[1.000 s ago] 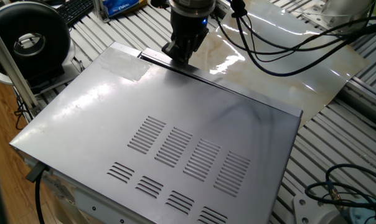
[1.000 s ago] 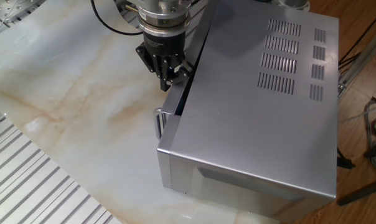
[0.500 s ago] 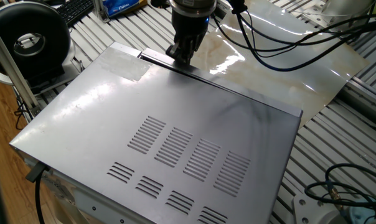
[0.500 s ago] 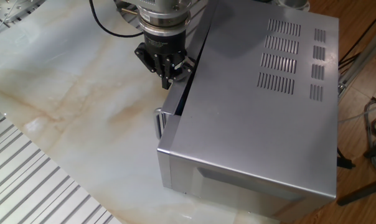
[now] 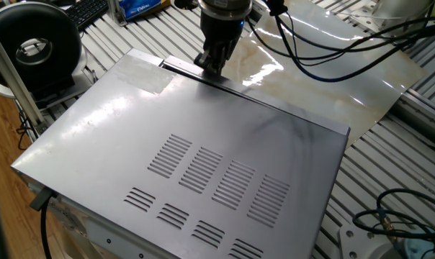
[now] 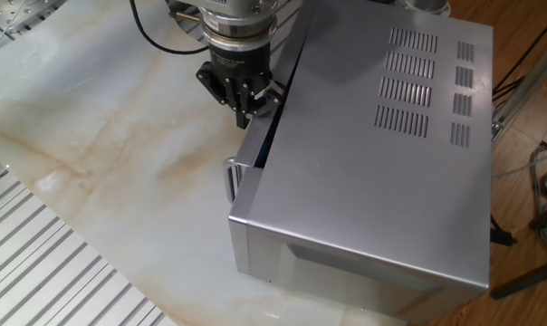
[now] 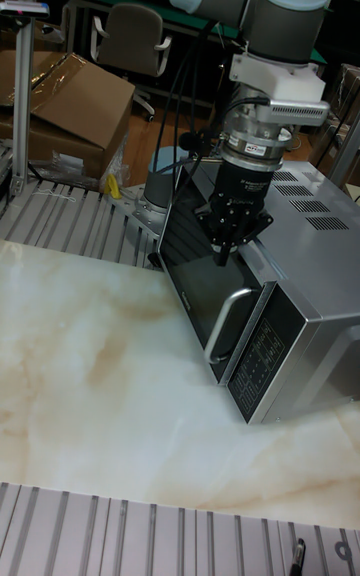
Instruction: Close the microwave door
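Observation:
The microwave (image 5: 203, 144) (image 6: 364, 181) (image 7: 310, 266) is a silver-grey box with vent slots on top. Its door (image 7: 195, 271) has a glossy black face and stands slightly ajar; from above it shows as a thin dark strip (image 5: 239, 85) (image 6: 272, 127) along the front edge. A curved handle (image 6: 230, 178) (image 7: 232, 314) sits at the door's free end. My gripper (image 5: 212, 65) (image 6: 244, 116) (image 7: 222, 256) points down at the door's top edge, nearer the handle end. The fingers are pressed together with nothing between them. Whether they touch the door is not clear.
A beige marble-patterned sheet (image 6: 101, 163) covers the table in front of the door. A round black fan (image 5: 34, 47) and a keyboard (image 5: 84, 11) lie to the left. Black cables (image 5: 333, 50) trail from the arm. A cardboard box (image 7: 70, 106) stands behind.
The gripper has shifted very slightly along the door's top edge and is at about the same height. The door's gap looks unchanged.

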